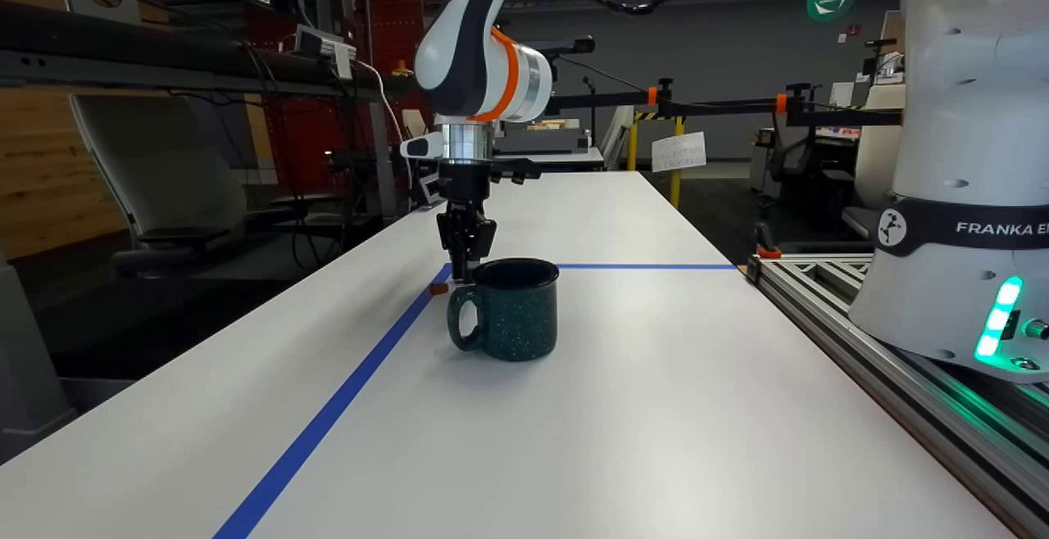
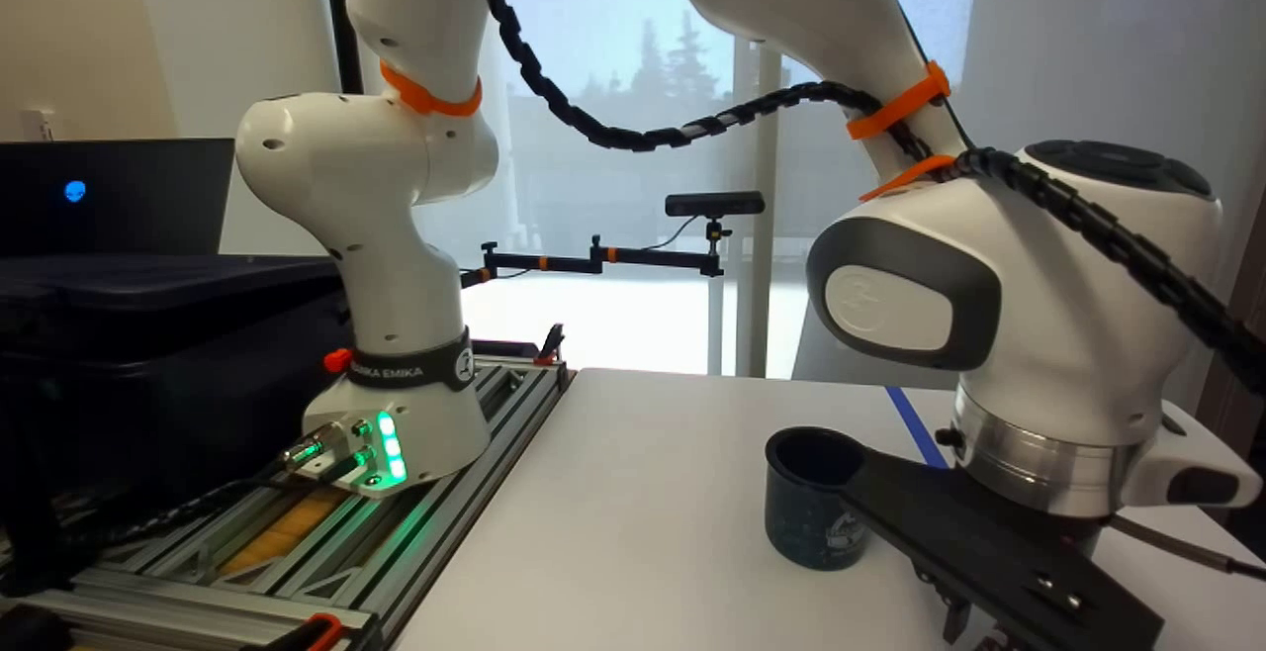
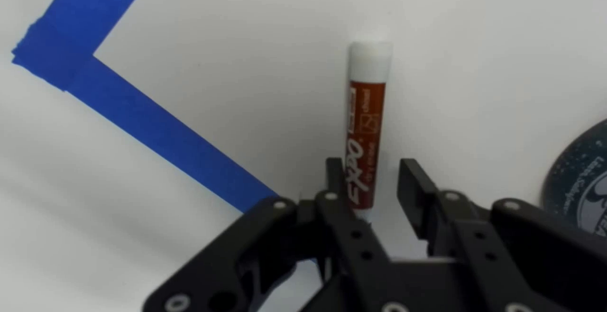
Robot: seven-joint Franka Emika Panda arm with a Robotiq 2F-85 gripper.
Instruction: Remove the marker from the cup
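Gripper (image 3: 371,172) has its jaws apart, nothing clamped. Marker (image 3: 364,127) is out of the cup (image 3: 581,179), lying on the table (image 3: 237,32). Wrist view: long axis runs near 12-to-6, top slightly toward 1, white end at 12. Most of it sticks out past the tips toward 12; the lower stretch shows in the gap. One jaw at 9, one at 3, so closing would go roughly square across the axis. Not centred: marker is hard by the 9 o'clock jaw, table shows on the 3 side. Can't tell if the 9 jaw touches, or how high the tips are. Cup is at 3, beyond the 3 o'clock jaw, upright in both exterior views, clear of the marker. Blue tape (image 3: 175,142) around 9.

My read: removal is done, so next is probably a straight lift-off. Risk: 9 o'clock jaw drags the marker. If regrasp instead, shift gripper toward 9 first, then close.
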